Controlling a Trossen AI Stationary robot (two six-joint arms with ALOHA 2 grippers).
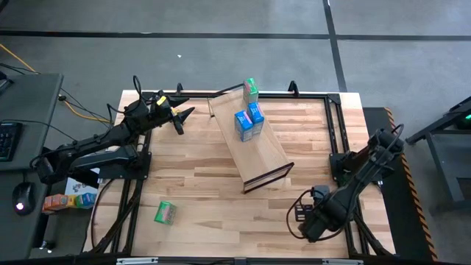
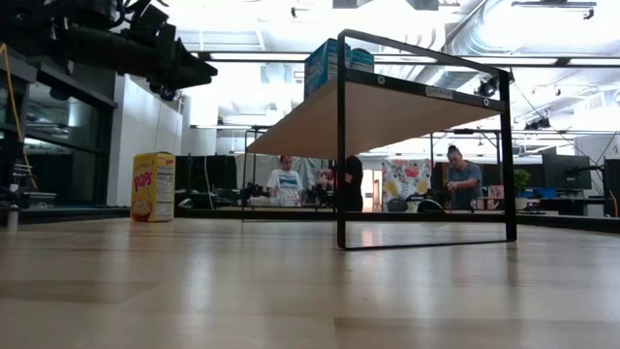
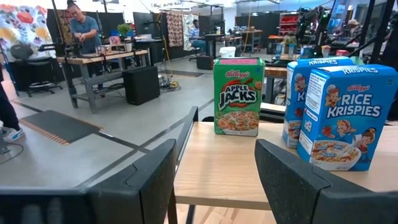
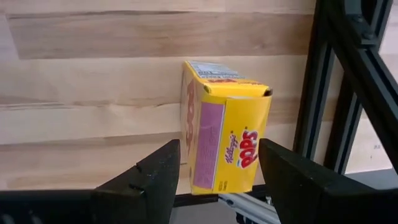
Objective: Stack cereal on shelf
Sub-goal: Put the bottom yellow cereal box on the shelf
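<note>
The light-wood shelf (image 1: 263, 151) stands slantwise mid-table, its dark frame (image 2: 341, 145) at the near end. A green box (image 1: 251, 90) stands upright on its far end, and two blue boxes (image 1: 249, 120) stand upright near its middle. My left gripper (image 1: 185, 114) is open and empty, level with the shelf top, facing the green box (image 3: 238, 96) and the blue boxes (image 3: 345, 115). My right gripper (image 1: 303, 217), near the table's near right corner, is open, with a yellow box (image 4: 227, 134) between its fingers. The arm hides this box in the high view. Another green box (image 1: 165, 213) lies on the table near left. My right gripper's open fingers (image 4: 158, 171) stand on either side of the yellow box's top end, coming from above. I cannot tell whether they touch it. The box rests on the tabletop beside the dark rail.
A second yellow box (image 2: 153, 186) stands upright on the table at the far left in the low view. A dark rail (image 4: 323, 93) runs along the table's edge beside the right gripper. Several small boxes (image 1: 70, 199) lie off the table to the left. People work in the room behind.
</note>
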